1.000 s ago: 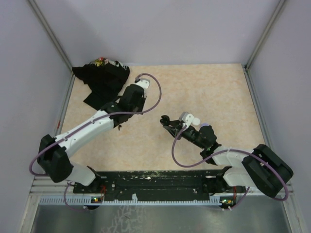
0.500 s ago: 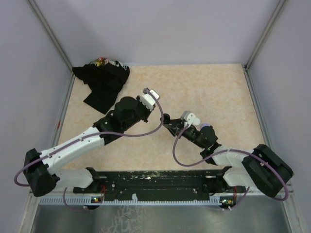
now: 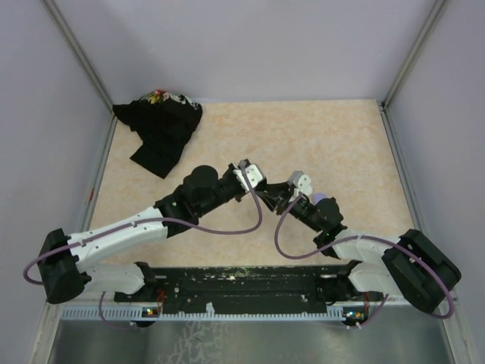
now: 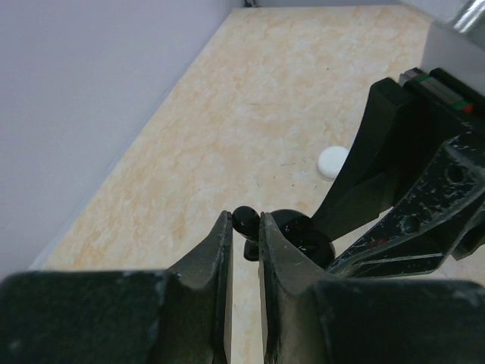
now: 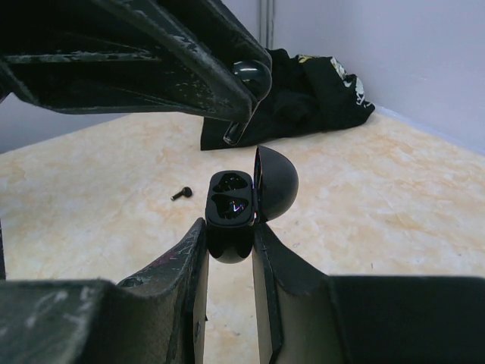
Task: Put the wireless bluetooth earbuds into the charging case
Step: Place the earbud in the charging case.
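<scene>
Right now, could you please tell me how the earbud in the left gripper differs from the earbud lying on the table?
The held earbud is pinched in the left gripper; the loose earbud lies free on the table. The held earbud hangs stem down just above the open charging case in the right gripper; the loose earbud rests on its side, apart from the case. Both are dark.

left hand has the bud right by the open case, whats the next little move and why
Probably ease the left hand down so the dark earbud it pinches goes stem-first into a well of the charging case. The right hand holds the charging case with its lid open, both wells look empty, and the dark earbud hangs close above it.
</scene>
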Available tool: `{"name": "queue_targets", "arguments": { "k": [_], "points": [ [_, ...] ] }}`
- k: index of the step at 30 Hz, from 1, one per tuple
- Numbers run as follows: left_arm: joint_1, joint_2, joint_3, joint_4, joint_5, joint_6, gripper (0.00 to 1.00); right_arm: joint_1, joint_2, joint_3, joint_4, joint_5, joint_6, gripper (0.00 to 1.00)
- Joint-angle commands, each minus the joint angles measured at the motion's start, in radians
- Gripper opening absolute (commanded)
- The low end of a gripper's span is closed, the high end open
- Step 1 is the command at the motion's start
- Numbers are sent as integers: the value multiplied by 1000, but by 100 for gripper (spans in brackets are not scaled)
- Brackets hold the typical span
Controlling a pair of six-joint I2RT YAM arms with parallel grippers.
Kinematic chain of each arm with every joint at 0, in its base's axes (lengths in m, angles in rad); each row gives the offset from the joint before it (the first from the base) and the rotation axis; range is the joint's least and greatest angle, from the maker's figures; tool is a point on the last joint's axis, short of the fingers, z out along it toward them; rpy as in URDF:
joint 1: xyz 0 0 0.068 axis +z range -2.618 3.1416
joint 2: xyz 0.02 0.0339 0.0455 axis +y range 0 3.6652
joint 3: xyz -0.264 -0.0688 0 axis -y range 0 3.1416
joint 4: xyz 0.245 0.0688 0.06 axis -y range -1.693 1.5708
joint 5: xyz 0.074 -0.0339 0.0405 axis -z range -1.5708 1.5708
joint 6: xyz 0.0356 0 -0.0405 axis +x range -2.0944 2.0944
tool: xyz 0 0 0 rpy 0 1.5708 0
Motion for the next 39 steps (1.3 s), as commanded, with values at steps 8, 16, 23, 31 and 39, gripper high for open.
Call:
{"name": "queue_targets", "arguments": {
  "k": [8, 16, 23, 31, 39],
  "points": [
    [-120, 25, -29, 162, -137, 96, 2, 9, -22, 31, 111, 26, 74, 0],
    [-131, 33, -46, 167, -178, 102, 1, 9, -28, 27, 138, 31, 114, 0],
    [-134, 42, -52, 134, -200, 83, 0, 8, -38, 21, 141, 47, 114, 0],
    [-136, 44, -44, 104, -209, 87, 0, 8, -38, 17, 143, 65, 112, 0],
    [-147, 31, -39, 73, -215, 96, 0, 8, -42, 10, 144, 83, 108, 0]
  ]
}}
